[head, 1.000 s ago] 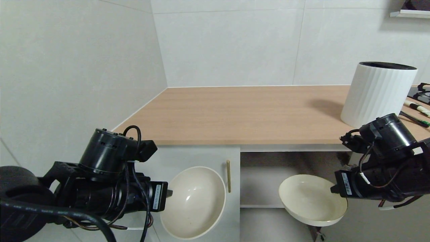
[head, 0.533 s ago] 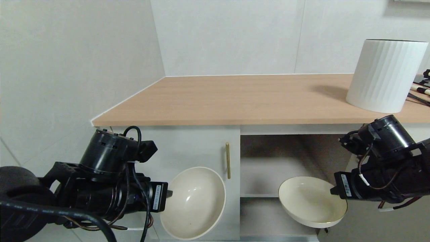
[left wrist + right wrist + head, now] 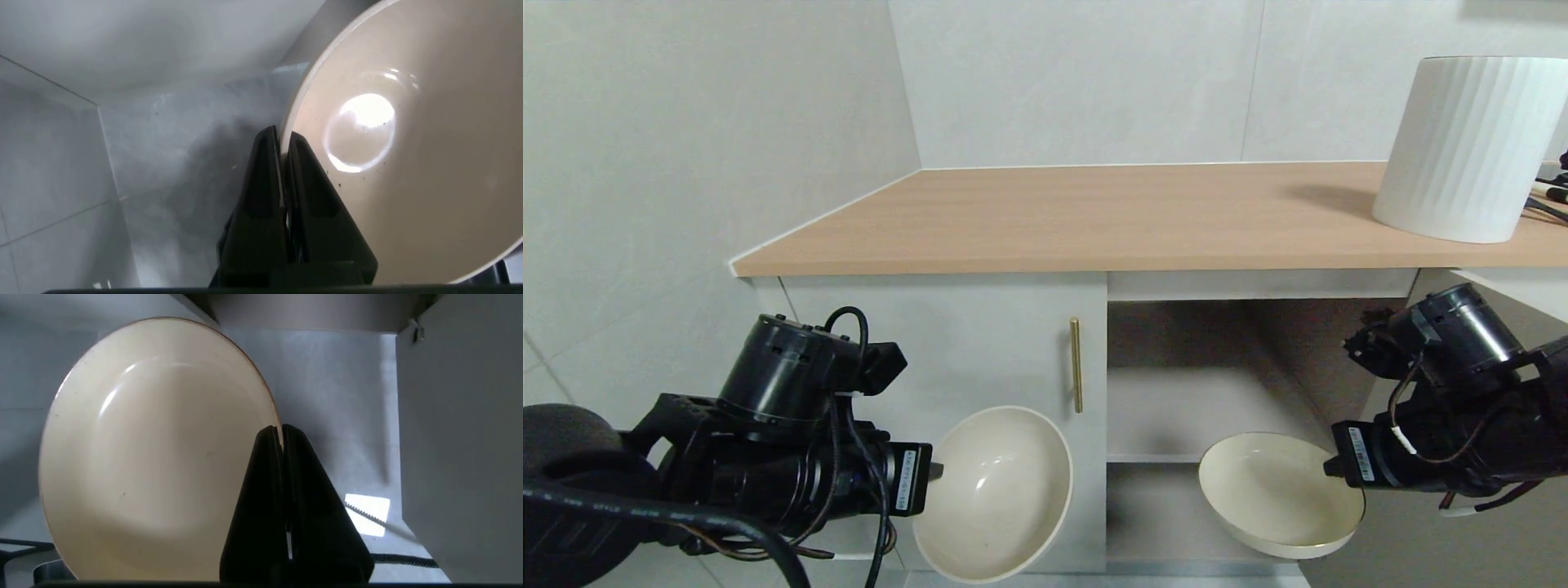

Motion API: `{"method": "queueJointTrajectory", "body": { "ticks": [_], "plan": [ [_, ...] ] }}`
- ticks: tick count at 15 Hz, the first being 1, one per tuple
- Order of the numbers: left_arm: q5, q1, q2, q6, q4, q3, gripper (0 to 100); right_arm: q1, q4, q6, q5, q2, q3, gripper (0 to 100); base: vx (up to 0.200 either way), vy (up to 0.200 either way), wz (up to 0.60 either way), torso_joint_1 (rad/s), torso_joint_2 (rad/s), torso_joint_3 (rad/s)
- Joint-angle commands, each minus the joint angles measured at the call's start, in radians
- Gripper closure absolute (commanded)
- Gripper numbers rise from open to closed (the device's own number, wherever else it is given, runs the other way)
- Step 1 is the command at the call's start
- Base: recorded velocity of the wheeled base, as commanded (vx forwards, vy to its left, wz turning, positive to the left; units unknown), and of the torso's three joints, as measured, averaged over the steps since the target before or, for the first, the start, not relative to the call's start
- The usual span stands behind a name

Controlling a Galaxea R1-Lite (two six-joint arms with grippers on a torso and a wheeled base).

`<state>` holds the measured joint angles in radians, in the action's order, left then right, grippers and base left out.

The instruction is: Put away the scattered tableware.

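Left bowl (image 3: 996, 498), cream, tilted with its hollow facing the camera, sits at the lower centre of the head view, in front of the closed cabinet door (image 3: 947, 343) and just below its brass handle (image 3: 1076, 365); the left gripper (image 3: 938, 469) is pinched tight on its rim. The right bowl (image 3: 1274, 490), at lower right, hangs before the open cabinet compartment (image 3: 1201, 400), its rim clamped between the closed fingers of the right gripper (image 3: 1327, 467). A white ribbed container (image 3: 1470, 147) stands on the wooden counter (image 3: 1054, 220), upper right.
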<state>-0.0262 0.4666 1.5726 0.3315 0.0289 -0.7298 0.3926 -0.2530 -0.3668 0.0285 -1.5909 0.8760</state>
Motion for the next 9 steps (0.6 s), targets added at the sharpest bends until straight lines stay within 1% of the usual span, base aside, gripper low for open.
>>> {"method": "queueJointTrajectory", "body": {
  "ticks": [1,3,4,5,6,9],
  "plan": [
    [0.000,0.000,0.001,0.000,0.000,0.000,100,0.020,0.000,0.000,0.002,-0.026,0.000,100,0.000,0.000,0.00,0.000,0.00,0.000],
    [0.000,0.000,0.003,0.000,0.000,0.000,100,0.057,0.000,0.043,0.004,-0.064,-0.034,100,0.000,0.000,0.00,0.000,0.00,0.000],
    [0.000,0.000,0.003,0.000,0.000,0.000,100,0.068,0.015,0.071,0.002,-0.116,-0.043,100,0.000,0.000,0.00,0.000,0.00,0.000],
    [0.000,0.000,0.003,0.000,-0.001,0.001,100,0.068,0.052,0.068,0.001,-0.175,-0.035,100,0.000,0.000,0.00,0.000,0.00,0.000],
    [0.000,0.000,0.003,0.000,-0.001,0.001,100,0.063,0.110,0.055,0.002,-0.236,-0.034,100,0.000,0.000,0.00,0.000,0.00,0.000],
    [0.000,0.000,0.003,-0.002,-0.001,0.001,100,0.032,0.370,-0.024,0.016,-0.436,-0.035,100,0.000,0.000,0.00,0.000,0.00,0.000]
  ]
}}
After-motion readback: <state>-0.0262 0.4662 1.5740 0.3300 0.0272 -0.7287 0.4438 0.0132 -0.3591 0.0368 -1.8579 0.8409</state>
